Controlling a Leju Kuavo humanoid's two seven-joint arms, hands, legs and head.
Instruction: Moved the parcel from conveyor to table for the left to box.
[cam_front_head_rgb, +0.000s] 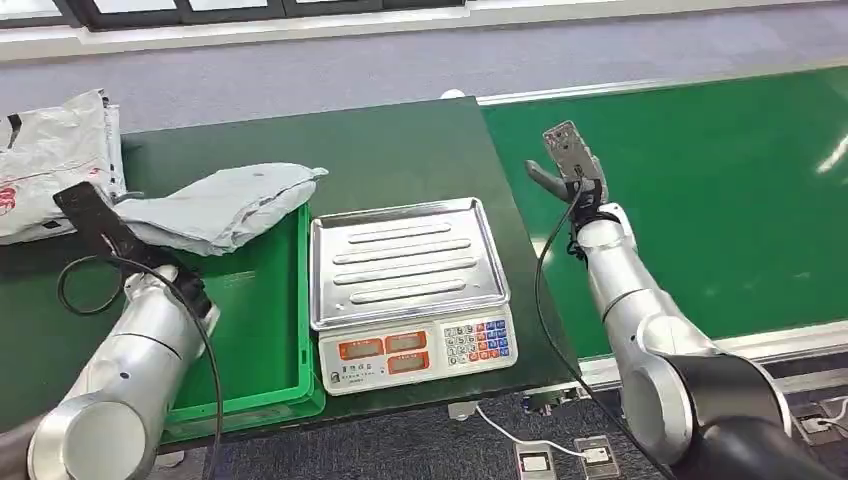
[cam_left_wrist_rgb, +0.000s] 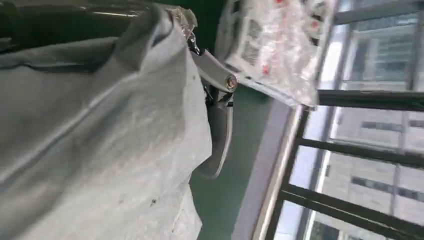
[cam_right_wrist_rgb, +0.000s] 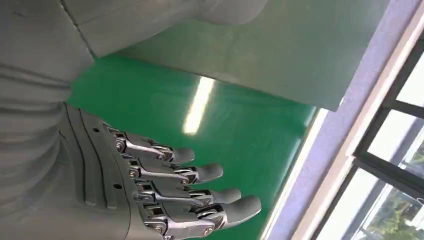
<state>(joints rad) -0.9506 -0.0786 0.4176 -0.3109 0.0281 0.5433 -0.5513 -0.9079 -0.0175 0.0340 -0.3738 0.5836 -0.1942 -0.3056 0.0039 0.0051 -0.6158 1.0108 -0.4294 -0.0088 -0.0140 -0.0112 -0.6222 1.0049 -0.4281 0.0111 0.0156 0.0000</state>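
The robot's left hand grasps a grey parcel, holding it over the far end of the green crate that sits just left of the weighing scale on the dark green surface. Its fingers press against the parcel's crumpled wrapping. Right of the scale, the right hand hangs released above the green conveyor, fingers spread and holding nothing. Beyond the crate, white plastic bags lie heaped on the surface.
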